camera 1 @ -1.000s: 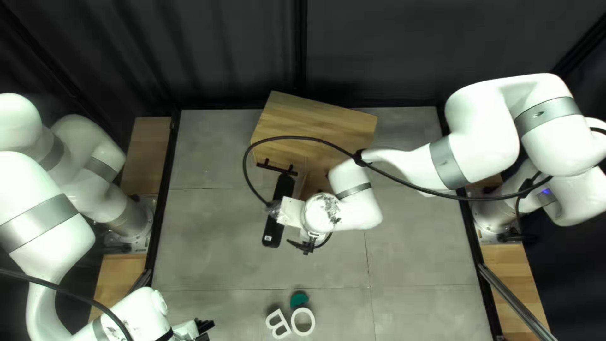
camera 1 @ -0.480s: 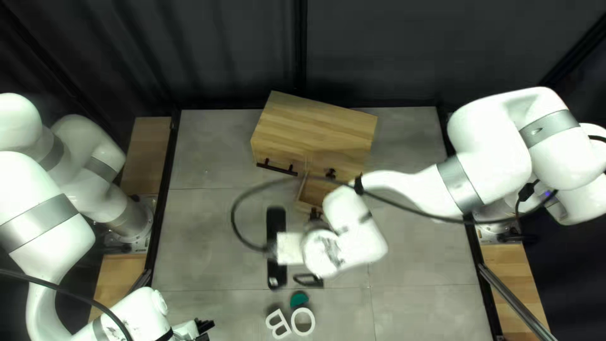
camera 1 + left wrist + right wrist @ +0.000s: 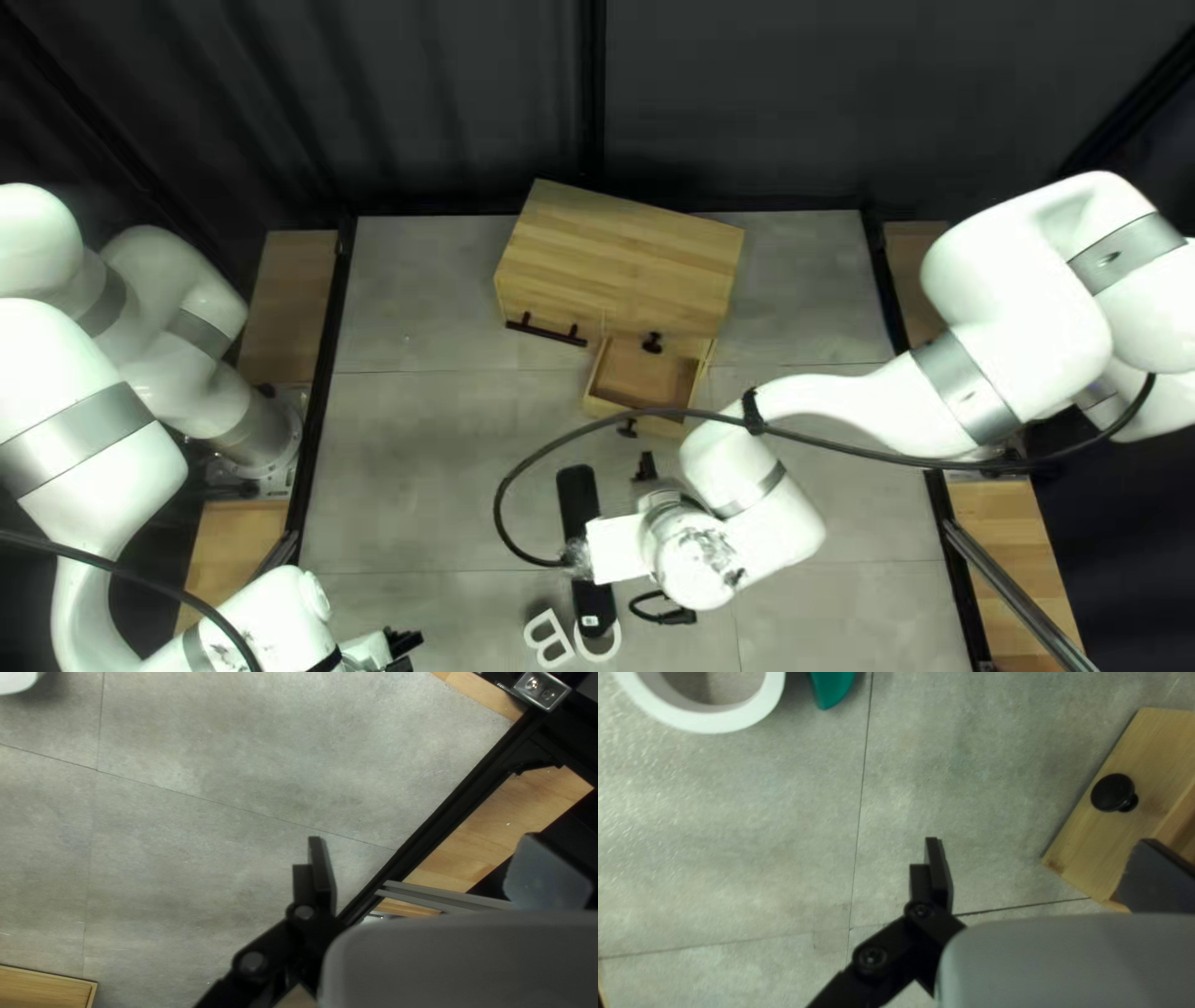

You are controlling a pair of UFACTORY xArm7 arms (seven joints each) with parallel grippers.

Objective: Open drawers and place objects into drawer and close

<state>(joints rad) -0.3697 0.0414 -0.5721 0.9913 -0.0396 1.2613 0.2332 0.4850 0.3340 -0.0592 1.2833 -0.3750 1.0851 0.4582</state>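
Note:
My right gripper [image 3: 657, 540] is over the table in front of the wooden cabinet [image 3: 635, 249], whose right-hand drawer [image 3: 645, 368] stands open and bare inside. Both fingers of the right gripper [image 3: 1041, 843] are wide apart with only table between; the drawer's front with its black knob [image 3: 1113, 793] lies beside them. A white letter O [image 3: 710, 722] and a teal piece [image 3: 833, 687] lie farther ahead. The white letter B [image 3: 545, 637] is near the near edge. My left gripper [image 3: 401, 647] is at the near left; in its wrist view the left gripper [image 3: 427, 843] is open and holds nothing.
The cabinet's left door with a bar handle [image 3: 545, 330] is closed. My right arm's black cable loops over the table before the drawer. A black rail [image 3: 458, 812] borders the table beside my left gripper.
My right gripper has drawn away from the cabinet toward the near edge, uncovering the open drawer. Its wrist camera now hides the teal piece and part of the O. The left arm is still.

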